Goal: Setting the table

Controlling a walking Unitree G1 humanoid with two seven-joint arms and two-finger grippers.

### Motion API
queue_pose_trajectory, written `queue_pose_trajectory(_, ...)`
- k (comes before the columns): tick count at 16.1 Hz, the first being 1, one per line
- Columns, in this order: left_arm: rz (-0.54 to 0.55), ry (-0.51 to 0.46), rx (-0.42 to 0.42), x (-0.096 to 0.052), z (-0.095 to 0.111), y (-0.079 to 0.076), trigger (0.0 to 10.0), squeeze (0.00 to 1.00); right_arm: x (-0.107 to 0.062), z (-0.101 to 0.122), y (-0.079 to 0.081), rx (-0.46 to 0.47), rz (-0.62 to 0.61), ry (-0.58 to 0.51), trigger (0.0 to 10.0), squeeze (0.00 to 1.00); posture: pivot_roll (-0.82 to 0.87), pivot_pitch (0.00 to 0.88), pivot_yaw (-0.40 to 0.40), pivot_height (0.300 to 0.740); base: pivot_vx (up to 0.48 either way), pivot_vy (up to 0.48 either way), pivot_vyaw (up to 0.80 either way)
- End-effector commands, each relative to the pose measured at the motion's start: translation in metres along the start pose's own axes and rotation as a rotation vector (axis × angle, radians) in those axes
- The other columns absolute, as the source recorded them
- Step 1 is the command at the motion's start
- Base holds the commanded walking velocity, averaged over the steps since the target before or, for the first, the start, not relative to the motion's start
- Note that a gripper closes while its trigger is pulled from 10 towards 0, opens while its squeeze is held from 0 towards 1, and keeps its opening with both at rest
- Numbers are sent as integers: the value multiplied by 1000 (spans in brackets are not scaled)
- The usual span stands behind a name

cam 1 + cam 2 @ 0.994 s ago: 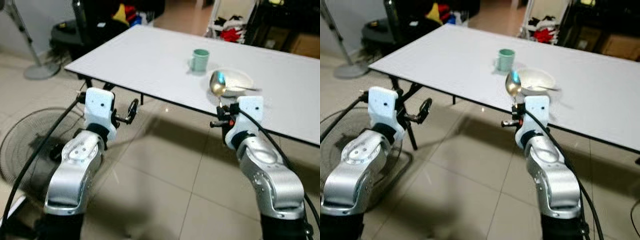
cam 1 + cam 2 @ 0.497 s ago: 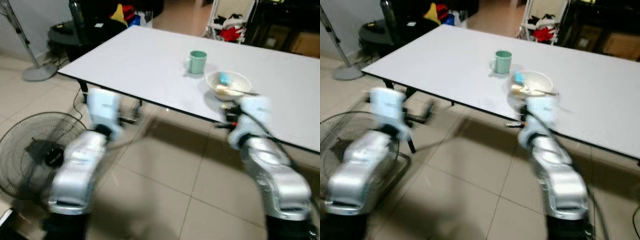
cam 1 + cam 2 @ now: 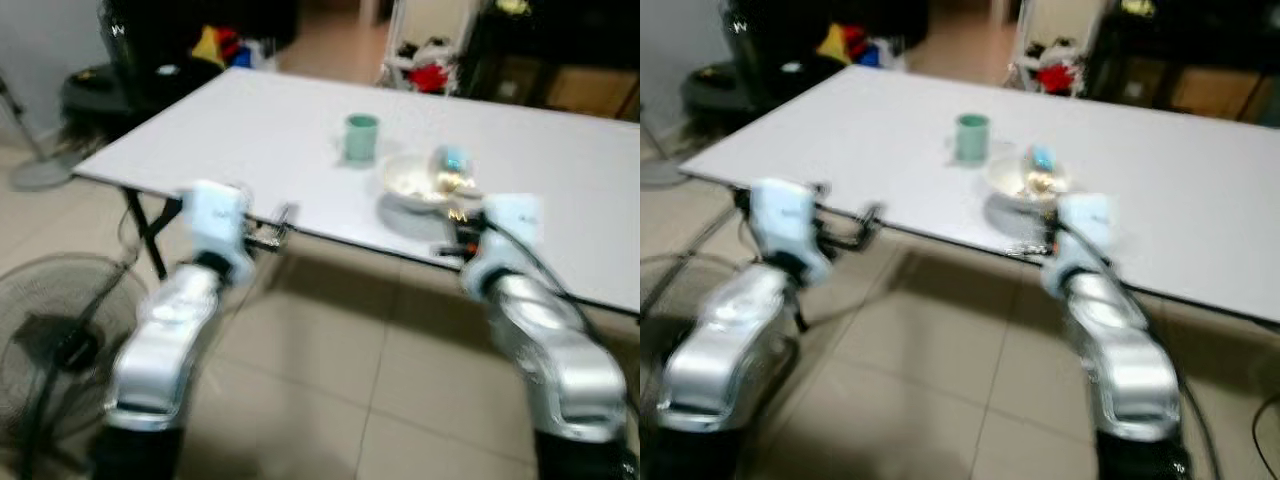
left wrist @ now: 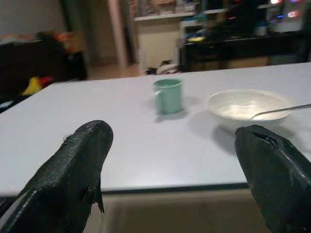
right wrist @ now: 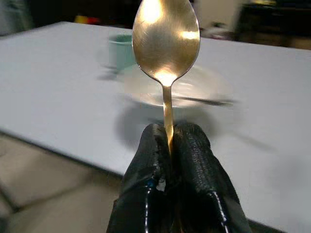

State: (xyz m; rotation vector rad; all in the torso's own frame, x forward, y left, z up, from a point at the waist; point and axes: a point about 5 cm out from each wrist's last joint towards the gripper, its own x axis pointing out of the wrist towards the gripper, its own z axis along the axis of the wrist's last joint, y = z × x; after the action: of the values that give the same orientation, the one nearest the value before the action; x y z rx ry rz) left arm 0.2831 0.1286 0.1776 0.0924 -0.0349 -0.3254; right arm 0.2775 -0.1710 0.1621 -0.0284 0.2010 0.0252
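A white table (image 3: 250,120) stands ahead of me, blurred in both eye views. On it are a green cup (image 3: 361,137) and a white bowl (image 3: 415,186) with a thin metal utensil (image 4: 274,110) resting in it. My right gripper (image 5: 167,133) is shut on the handle of a golden spoon (image 5: 166,36), held upright just short of the table's near edge, in front of the bowl. My left gripper (image 4: 172,133) is open with nothing between its fingers (image 4: 80,160), level with the table's edge and facing the cup.
A floor fan (image 3: 40,330) lies on the tiled floor at my left. Dark furniture and coloured clutter (image 3: 428,75) stand beyond the table's far side. A black table leg (image 3: 142,228) shows under the near left corner.
The whole view has shifted and blurred: I have come closer to the table. Both arms now reach its near edge. The spoon stays upright in the right gripper.
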Motion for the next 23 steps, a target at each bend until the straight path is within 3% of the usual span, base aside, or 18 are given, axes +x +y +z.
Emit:
queue_pose_trajectory(1,37,6,18,-2,0,11,10000,0,1,6,11,7,45,-24,10000,0,87,0,1,740,304,0,0)
queue_pose_trajectory(14,38,7,15,-1,0,11,10000,0,2,7,12,-3,56,-14,10000,0,85,0,0,740,305,0,0)
queue_pose_trajectory(17,36,7,14,0,0,11,10000,0,2,6,12,-4,57,-10,10000,0,82,0,1,740,304,0,-685)
queue_pose_trajectory(23,36,6,18,0,0,13,10000,0,2,6,14,-2,62,-7,10000,0,85,0,6,740,305,0,0)
